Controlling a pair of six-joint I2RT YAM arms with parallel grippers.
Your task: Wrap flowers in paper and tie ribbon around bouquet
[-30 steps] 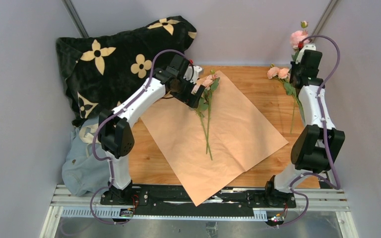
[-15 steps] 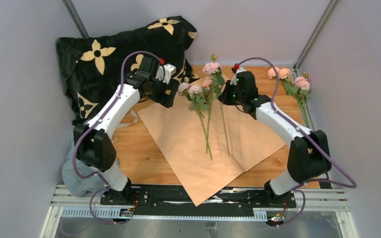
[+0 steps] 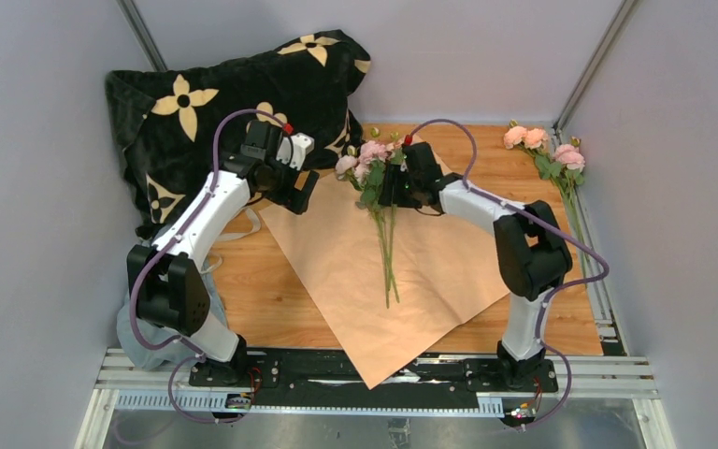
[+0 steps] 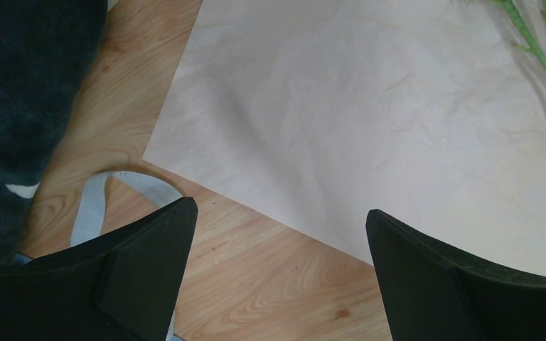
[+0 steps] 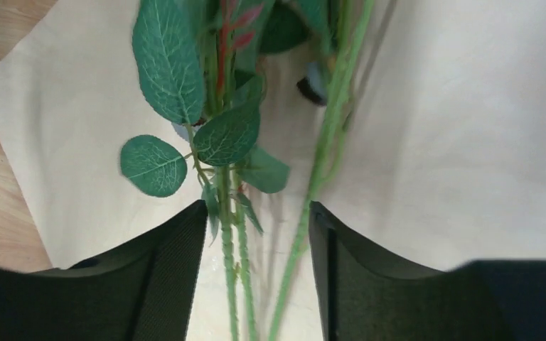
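Right gripper point(image 5: 256, 213) jaws parted astride flowers point(image 5: 227, 135) stems, probably to leave bunch on paper point(image 4: 370, 106) for wrapping. Left gripper point(image 4: 279, 209) wide open, empty, above paper edge.

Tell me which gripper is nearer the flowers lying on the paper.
Right. The right gripper sits over the flowers, stems between its open fingers; the left gripper hangs open over the paper's left edge, apart from them.

We're looking into a robot lab's test cell: plain grey panels point(image 3: 37, 140) wall in a wooden tabletop point(image 3: 271, 299) and metal struts point(image 3: 140, 33) climb the corners. Well nearer than the left gripper point(image 3: 301, 198), an aluminium rail point(image 3: 608, 383) carries both bolted arm bases point(image 3: 217, 369), with purple cables point(image 3: 439, 121) looping overhead.
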